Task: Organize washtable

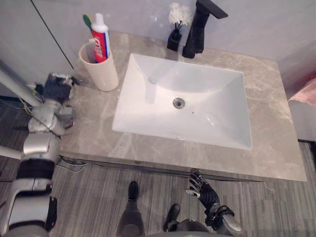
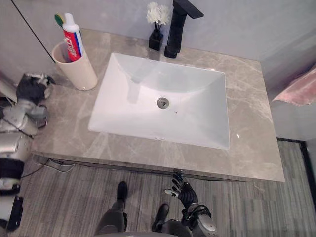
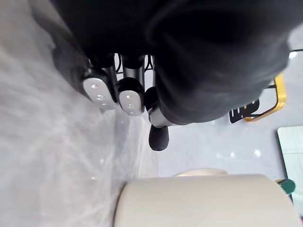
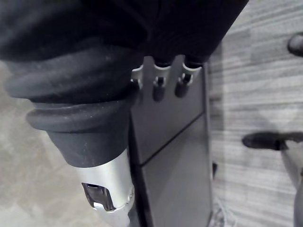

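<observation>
As far as visible, looks near done: toothpaste (image 1: 100, 42) and toothbrush (image 1: 87, 20) upright in cup (image 1: 101, 73) at 10 o'clock on counter (image 1: 269, 123). Left hand (image 1: 57, 88) beside cup, 9 o'clock, fingers unreadable. Right hand (image 1: 201, 190) below 6 o'clock edge, fingers loosely spread, empty.

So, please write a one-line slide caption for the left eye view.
Beige cup holding toothpaste and a toothbrush stands left of the white sink, the left hand beside it.
</observation>
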Motion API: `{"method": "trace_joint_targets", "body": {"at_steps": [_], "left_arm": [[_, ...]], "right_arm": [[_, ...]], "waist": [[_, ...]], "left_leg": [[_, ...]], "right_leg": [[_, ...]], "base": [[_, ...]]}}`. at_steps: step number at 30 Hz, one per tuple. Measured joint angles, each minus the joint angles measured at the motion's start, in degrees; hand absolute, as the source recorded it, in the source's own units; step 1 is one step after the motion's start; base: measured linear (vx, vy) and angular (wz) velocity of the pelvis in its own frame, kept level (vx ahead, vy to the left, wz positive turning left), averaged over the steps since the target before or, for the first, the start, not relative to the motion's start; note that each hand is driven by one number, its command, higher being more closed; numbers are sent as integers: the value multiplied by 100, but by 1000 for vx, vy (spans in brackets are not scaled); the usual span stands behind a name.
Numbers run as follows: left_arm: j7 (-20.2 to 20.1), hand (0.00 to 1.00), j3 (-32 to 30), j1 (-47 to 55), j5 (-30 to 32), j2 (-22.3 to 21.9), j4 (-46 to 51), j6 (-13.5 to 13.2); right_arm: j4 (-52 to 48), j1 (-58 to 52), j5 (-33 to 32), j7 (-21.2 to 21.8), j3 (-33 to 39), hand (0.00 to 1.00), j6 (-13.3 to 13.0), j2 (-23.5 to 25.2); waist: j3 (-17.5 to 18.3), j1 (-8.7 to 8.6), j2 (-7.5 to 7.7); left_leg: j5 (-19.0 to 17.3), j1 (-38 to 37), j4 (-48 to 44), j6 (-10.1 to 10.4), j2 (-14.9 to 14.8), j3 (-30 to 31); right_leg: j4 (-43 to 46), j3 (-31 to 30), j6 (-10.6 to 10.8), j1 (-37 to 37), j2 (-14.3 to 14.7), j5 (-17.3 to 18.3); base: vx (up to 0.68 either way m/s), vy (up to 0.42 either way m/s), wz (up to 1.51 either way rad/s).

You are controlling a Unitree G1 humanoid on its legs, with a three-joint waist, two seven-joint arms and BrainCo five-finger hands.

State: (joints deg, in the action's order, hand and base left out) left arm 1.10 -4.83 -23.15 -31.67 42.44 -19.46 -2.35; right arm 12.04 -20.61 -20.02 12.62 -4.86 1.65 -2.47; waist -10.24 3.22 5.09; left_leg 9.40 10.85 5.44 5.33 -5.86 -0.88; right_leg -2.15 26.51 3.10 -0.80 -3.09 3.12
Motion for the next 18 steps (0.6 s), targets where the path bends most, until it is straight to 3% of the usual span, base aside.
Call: {"method": "trace_joint_targets", "body": {"at_steps": [1, 5, 11, 18], "left_arm": [[-14, 100, -129, 361, 63, -158, 225, -17], [-102, 100, -491, 1267, 151, -573, 686, -51], [-280, 100, -303, 2017, 300, -1181, 1354, -69], [-456, 100, -80, 2030, 462, -1304, 1489, -68]], "right_arm": [[86, -5, 39, 0, 61, 0, 1, -1], [280, -7, 50, -4, 96, 0, 24, -8], [351, 8, 192, -3, 171, 0, 112, -16], [456, 34, 263, -2, 178, 0, 115, -19]], "waist": [[68, 84, -43], [227, 94, -131], [480, 89, -325], [517, 60, -324]], "left_leg": [[-2, -24, 0, 1, 1, -7], [-10, -171, 21, 13, 19, 64], [-20, -190, 38, 27, 15, 65], [-3, -226, 39, 4, 3, 73]], "right_leg": [[0, -4, 1, -13, -4, 0], [15, 46, 6, -169, -13, 83], [22, 131, 12, -209, -12, 89], [14, 133, 14, -243, -15, 87]], "base": [[0, 0, 0], [-30, 9, 10], [-16, 4, 3], [0, 0, 0]]}}
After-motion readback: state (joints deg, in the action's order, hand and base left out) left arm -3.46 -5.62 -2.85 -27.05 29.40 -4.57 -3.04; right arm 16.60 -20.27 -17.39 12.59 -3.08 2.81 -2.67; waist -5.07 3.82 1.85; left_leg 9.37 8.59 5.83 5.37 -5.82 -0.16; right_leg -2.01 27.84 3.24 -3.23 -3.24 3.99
